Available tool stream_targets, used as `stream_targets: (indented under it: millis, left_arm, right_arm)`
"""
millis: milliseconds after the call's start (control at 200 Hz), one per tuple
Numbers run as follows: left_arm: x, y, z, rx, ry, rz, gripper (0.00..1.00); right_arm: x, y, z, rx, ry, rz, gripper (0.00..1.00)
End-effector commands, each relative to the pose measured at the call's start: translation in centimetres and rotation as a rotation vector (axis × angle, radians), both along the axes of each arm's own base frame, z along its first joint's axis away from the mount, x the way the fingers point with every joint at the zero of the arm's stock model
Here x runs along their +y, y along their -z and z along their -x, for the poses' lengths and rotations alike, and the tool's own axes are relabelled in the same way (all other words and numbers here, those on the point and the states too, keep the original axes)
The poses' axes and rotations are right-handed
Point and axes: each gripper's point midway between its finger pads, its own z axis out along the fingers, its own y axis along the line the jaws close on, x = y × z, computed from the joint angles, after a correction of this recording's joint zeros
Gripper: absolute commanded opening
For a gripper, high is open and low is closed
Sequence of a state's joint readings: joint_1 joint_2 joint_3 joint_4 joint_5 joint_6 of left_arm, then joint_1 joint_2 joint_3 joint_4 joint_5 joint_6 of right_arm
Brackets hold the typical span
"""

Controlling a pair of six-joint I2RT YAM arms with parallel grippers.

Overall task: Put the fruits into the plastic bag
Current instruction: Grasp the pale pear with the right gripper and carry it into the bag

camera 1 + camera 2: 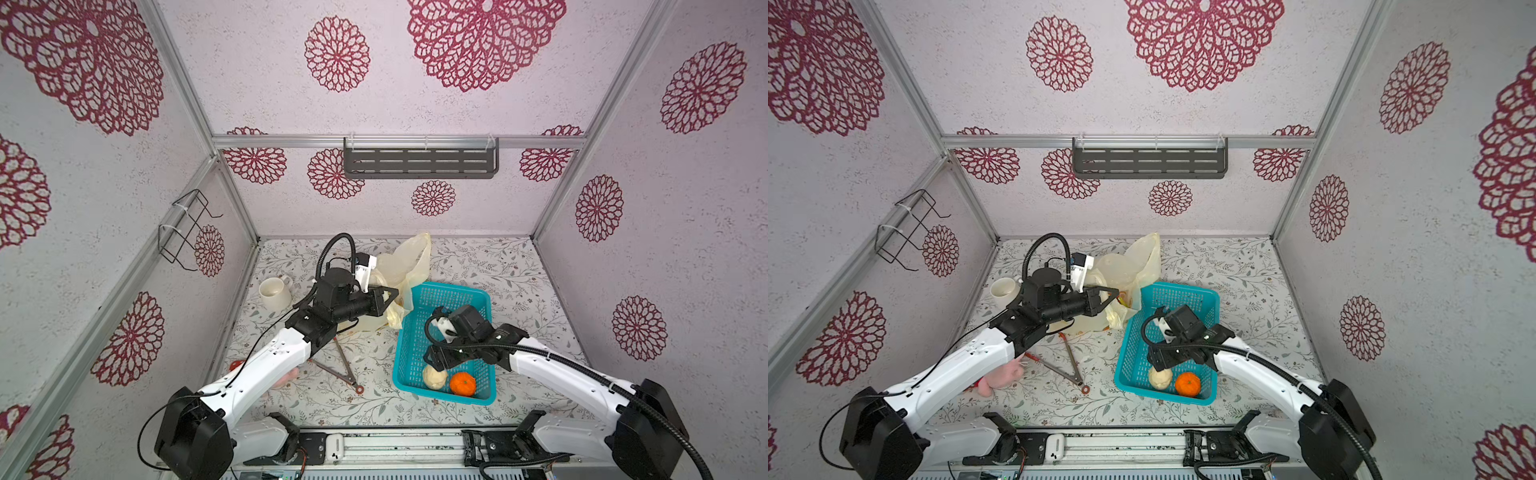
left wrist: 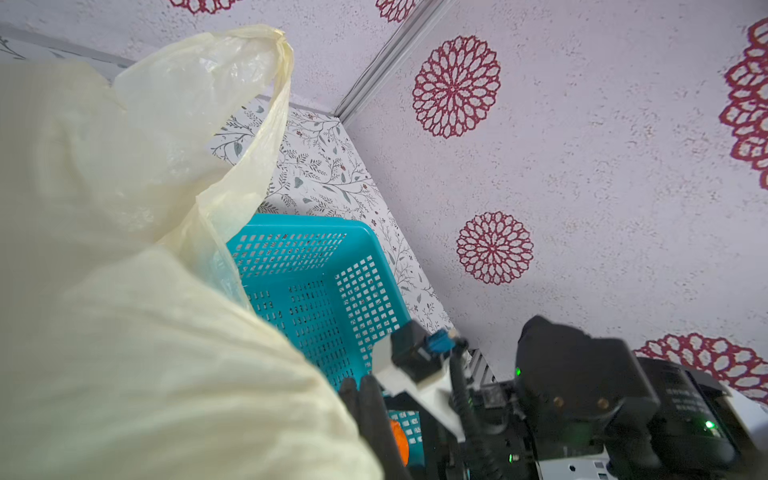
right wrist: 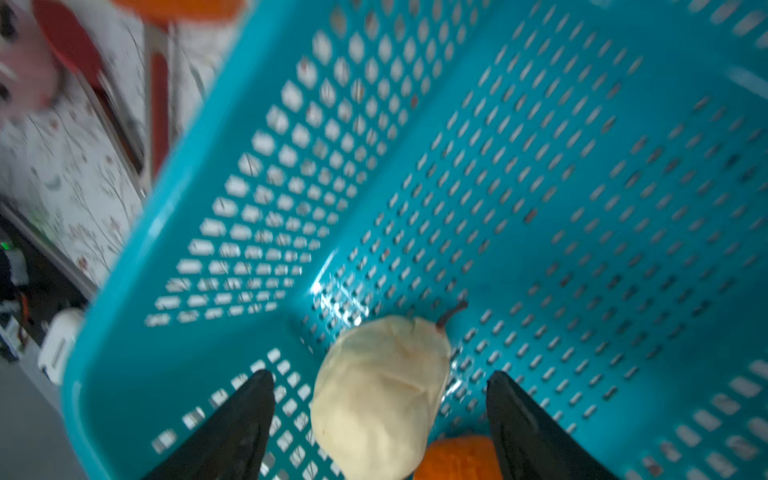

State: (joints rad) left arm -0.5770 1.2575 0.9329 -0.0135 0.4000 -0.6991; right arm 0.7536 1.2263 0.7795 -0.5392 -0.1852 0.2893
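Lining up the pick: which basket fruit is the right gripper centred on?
The beige pear, midway in the open right gripper; the orange tangerine lies off to one side.

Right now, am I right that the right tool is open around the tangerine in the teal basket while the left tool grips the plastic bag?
Not quite: the right wrist view shows the right tool open around the pear, with the tangerine beside it. The rest stands: both lie in the teal basket, and the left tool grips the plastic bag.
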Motion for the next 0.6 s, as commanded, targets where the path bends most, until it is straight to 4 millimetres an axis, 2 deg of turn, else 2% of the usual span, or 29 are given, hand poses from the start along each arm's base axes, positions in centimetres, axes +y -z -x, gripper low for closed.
stream_targets:
  millis: [0, 105, 210, 300, 360, 485, 540, 595]
  left_arm:
    - [-0.3, -0.8, -0.1, -0.030, 0.015, 0.013, 0.00]
    - [-0.3, -0.5, -0.1, -0.022, 0.017, 0.007, 0.00]
    - [-0.2, -0.5, 0.0, -0.020, 0.017, 0.000, 0.00]
    - [-0.2, -0.5, 0.0, -0.022, 0.016, -0.004, 0.00]
    - [-0.1, -0.6, 0.0, -0.029, 0.015, -0.005, 0.00]
    - [-0.2, -0.8, -0.1, -0.029, 0.018, -0.008, 0.00]
    - [-0.3, -0.9, -0.1, -0.030, 0.022, -0.009, 0.00]
    - [-0.3, -0.9, -0.1, -0.030, 0.025, -0.009, 0.00]
  right_arm:
    - [0.1, 0.6, 1.2, 0.042, -0.068, 0.028, 0.83]
    - [0.7, 1.9, 1.6, 0.080, -0.099, 0.044, 0.84]
    - [1.0, 2.7, 1.4, 0.094, -0.118, 0.065, 0.74]
    - [0.7, 3.3, 0.9, 0.092, -0.115, 0.107, 0.79]
    - [0.7, 3.8, 0.9, 0.102, -0.117, 0.124, 0.78]
    - [0.6, 3.9, 0.7, 0.101, -0.113, 0.139, 0.63]
    - [0.6, 3.4, 0.4, 0.080, -0.108, 0.132, 0.56]
    - [0.7, 2.5, -0.2, 0.042, -0.103, 0.124, 0.54]
